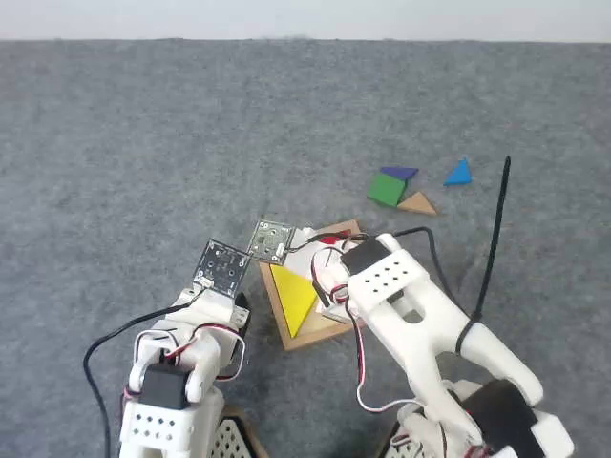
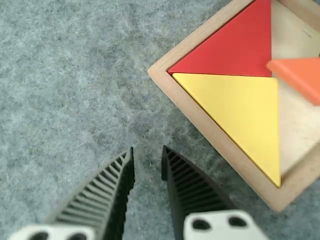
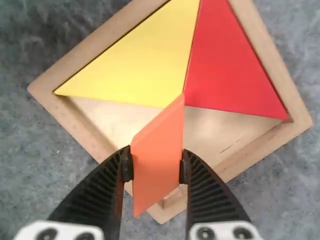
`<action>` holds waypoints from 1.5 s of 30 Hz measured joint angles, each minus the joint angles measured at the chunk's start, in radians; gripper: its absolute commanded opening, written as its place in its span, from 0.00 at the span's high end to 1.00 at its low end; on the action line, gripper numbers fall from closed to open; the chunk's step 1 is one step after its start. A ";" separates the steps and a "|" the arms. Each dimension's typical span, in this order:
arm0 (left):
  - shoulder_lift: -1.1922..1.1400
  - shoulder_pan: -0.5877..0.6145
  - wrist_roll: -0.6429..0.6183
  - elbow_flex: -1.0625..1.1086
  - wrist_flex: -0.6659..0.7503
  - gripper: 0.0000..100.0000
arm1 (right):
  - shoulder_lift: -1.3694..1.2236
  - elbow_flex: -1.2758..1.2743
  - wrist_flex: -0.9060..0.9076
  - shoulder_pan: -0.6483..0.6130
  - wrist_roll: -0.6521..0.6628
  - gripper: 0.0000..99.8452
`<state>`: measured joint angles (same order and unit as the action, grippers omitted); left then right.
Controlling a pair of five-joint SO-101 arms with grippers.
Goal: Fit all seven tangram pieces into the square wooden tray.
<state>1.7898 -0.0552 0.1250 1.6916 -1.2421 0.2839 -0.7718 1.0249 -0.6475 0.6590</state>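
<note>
- Surface (image 1: 143, 124): grey felt-like mat that carries everything.
- Right arm (image 1: 430, 324): white, leans in over the wooden tray (image 1: 310, 336). The right jaws are clamped on the orange piece (image 3: 157, 160), one on each long edge.
- Left arm (image 1: 181, 372): sits beside the tray, on its left side. The left jaws are slightly parted with nothing between them. They hang over bare mat, near one tray corner and clear of the rim (image 2: 210, 126).
- Tray: square, light wood, turned corner-on to the arms. About half of its floor is filled and the rest is bare wood.
- Yellow triangle (image 1: 294, 296): large, flat in the tray, long edge along the rim on the side nearer the left arm.
- Red triangle (image 2: 235, 47): same size as the yellow one, flat in the tray. One short edge is flush against the yellow piece, and the two meet at the tray's centre.
- Orange piece: held tilted above the bare floor, with its far corner at the yellow/red junction. Contact with the floor cannot be told.
- Green square (image 1: 386, 189): lies outside the tray, close to it, on the mat just beyond its back right corner.
- Dark blue piece (image 1: 399, 173): touches the green square's far edge.
- Tan triangle (image 1: 417, 202): just beside the green square.
- Blue triangle (image 1: 459, 173): small, lies alone a little right of that cluster.
</note>
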 measured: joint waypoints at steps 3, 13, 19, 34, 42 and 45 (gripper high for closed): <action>0.000 0.000 0.000 0.000 0.000 0.91 | 0.000 0.000 -0.006 0.000 -0.071 0.97; 0.000 0.000 0.000 0.000 0.000 0.91 | -0.002 0.044 -0.043 0.005 -0.583 0.97; 0.000 0.000 0.000 0.000 0.000 0.91 | -0.002 0.064 -0.052 0.031 -0.707 0.97; 0.000 0.000 0.000 0.000 0.000 0.91 | -0.253 0.235 -0.094 0.163 -0.710 0.86; 0.000 0.000 0.000 0.000 0.000 0.91 | -0.256 0.239 -0.094 0.158 -0.680 0.71; 0.000 0.000 0.000 0.000 0.000 0.91 | -0.256 0.239 -0.094 0.153 -0.666 0.71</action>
<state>1.7898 -0.0552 0.1250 1.6916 -1.2421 0.0276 -0.5324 0.9314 -0.4941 -0.0069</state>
